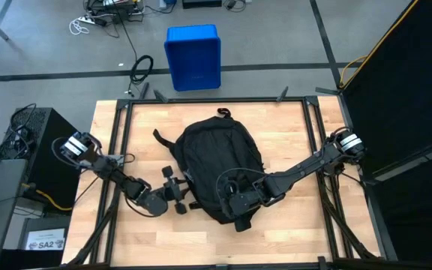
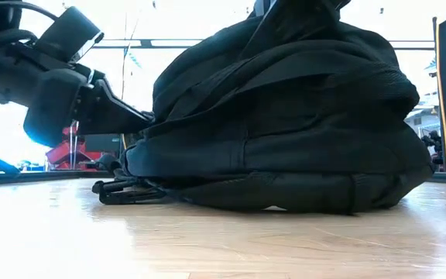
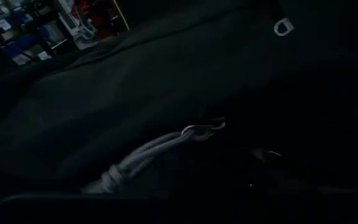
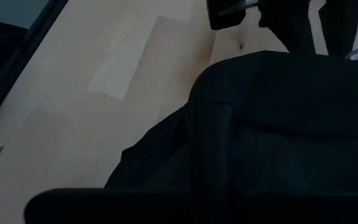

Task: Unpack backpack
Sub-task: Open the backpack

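Large black fabric backpack lies centre frame on the pale wooden table, apparently unopened. Left gripper meets its lower-left edge, grip indeterminate; right gripper, clenched, rests on its lower part. Advice: pin fabric, pull zipper steadily. Blue plastic bin stands beyond, on grey floor.

The right hand was cut off at the low view's top edge; its fingertips were lost against the large black backpack's dark fabric; the backpack's contents stayed hidden.

Black backpack lying flat mid-table, rounded top toward far edge, bulging.
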Motion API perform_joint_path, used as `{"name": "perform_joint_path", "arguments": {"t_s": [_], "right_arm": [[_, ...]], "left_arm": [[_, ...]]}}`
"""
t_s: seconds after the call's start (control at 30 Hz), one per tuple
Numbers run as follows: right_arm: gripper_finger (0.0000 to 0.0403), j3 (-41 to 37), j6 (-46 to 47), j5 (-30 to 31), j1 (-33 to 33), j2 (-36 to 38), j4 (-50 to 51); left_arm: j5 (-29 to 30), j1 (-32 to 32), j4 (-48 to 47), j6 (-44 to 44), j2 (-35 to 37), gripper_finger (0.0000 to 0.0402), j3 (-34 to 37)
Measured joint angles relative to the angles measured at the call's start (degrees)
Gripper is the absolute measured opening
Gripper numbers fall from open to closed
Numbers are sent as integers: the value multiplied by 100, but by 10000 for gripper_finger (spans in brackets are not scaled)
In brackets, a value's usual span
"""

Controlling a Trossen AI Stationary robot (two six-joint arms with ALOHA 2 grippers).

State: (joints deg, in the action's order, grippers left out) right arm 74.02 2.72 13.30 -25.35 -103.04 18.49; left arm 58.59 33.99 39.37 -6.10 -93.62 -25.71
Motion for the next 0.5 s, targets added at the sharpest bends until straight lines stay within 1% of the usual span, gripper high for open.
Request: {"name": "perform_joint_path", "arguments": {"t_s": [0.3, 0.5], "right_arm": [[6, 0, -256, 208, 1, 0, -112], [5, 0, -280, 210, 1, 0, -120]], "left_arm": [[-49, -216, 450, 486, 0, 76, 0], [-463, -266, 457, 755, 0, 76, 0]]}}
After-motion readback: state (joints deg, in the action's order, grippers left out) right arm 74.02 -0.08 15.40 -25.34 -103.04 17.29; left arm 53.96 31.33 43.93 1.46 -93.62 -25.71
